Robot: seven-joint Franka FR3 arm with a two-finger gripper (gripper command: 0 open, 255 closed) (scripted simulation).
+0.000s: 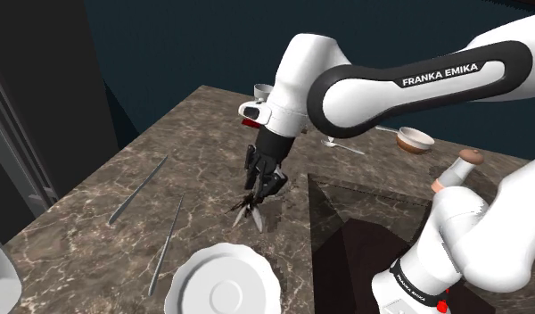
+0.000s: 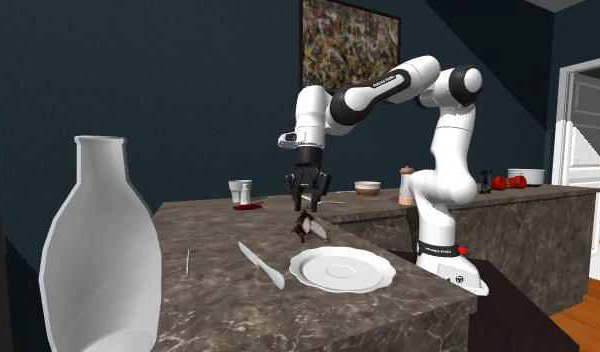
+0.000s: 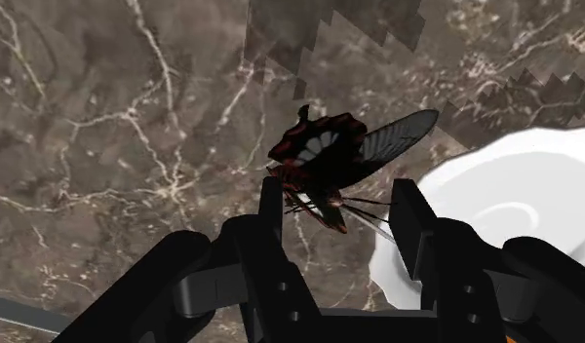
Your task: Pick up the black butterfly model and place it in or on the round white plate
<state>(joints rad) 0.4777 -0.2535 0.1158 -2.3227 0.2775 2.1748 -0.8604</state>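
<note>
Butterfly [image 3: 325, 156], dark-bodied, with one red-and-white marked wing and one grey translucent wing. It is clasped between the tips of the fingers [image 3: 273, 209], which are set at a narrow gap over the marbled worktop [image 3: 135, 146]. Its long axis, wing to wing, runs across the gap, and the grey wing points out past the finger nearer the plate [image 3: 495, 156]. Legs and wing mask the contact at that finger. The head end is hard to make out. The plate lies just outside the same finger, partly hidden by it and cut off at the edge. Arm [image 1: 435, 76] lettered "FRANKA EMIKA".
</note>
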